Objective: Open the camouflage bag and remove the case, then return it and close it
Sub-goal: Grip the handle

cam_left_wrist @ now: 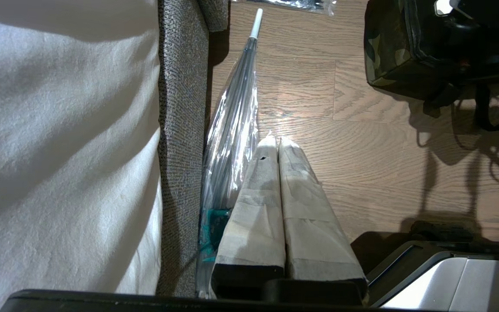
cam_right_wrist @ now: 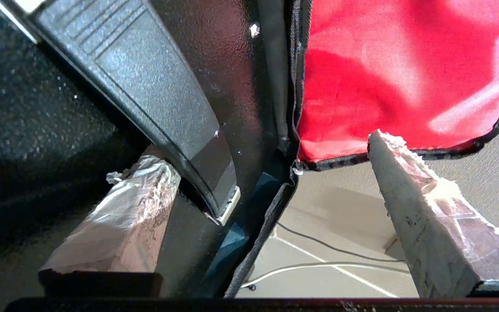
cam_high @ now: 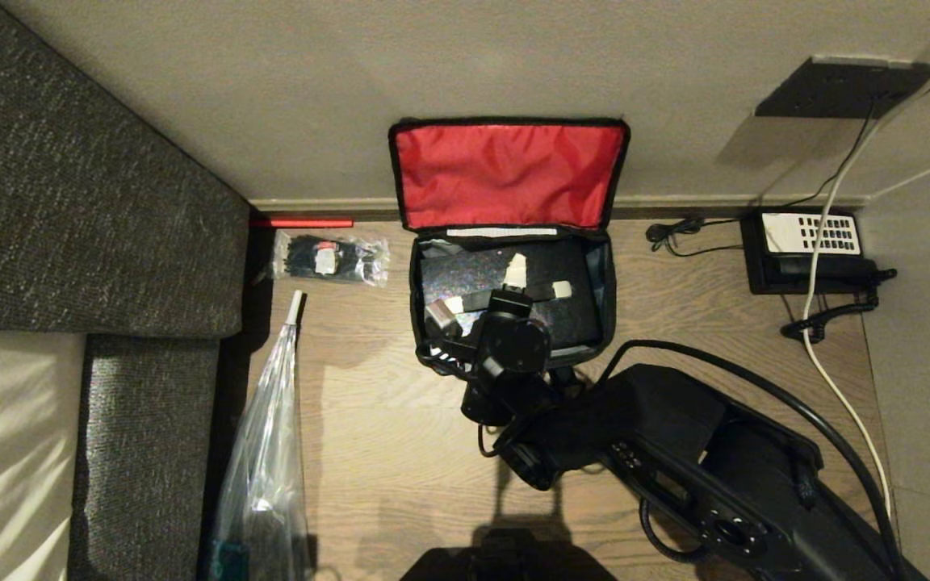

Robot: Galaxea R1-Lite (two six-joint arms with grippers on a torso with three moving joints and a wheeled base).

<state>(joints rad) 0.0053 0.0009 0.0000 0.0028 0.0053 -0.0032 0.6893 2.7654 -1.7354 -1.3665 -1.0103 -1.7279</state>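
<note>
Right gripper (cam_high: 505, 292) hangs over the open camouflage bag (cam_high: 606, 290), fingers spread wide and holding nothing. Bag stands on the wooden floor (cam_high: 384, 452) against the wall, lid thrown back so the red lining (cam_high: 508, 173) faces up. Case (cam_high: 465, 278) lies flat inside the bag, so judged as not yet lifted out. Its handle (cam_right_wrist: 154, 99) runs roughly across the bag's width, pale ends visible in the head view on either side of the gripper. In the right wrist view 1 finger (cam_right_wrist: 119, 216) sits close beside the handle near its pale end, while the other finger (cam_right_wrist: 427, 208) is still over the case, on the handle's far side; whether the near finger touches the handle cannot be told. Judgement: the handle already lies between the open fingers, with the gripper over the case. Left gripper (cam_left_wrist: 275, 147) is parked well apart, fingers pressed together and empty, beside a folded clear umbrella (cam_left_wrist: 236, 121) along the sofa; the right arm is plainly the nearer 1.
</note>
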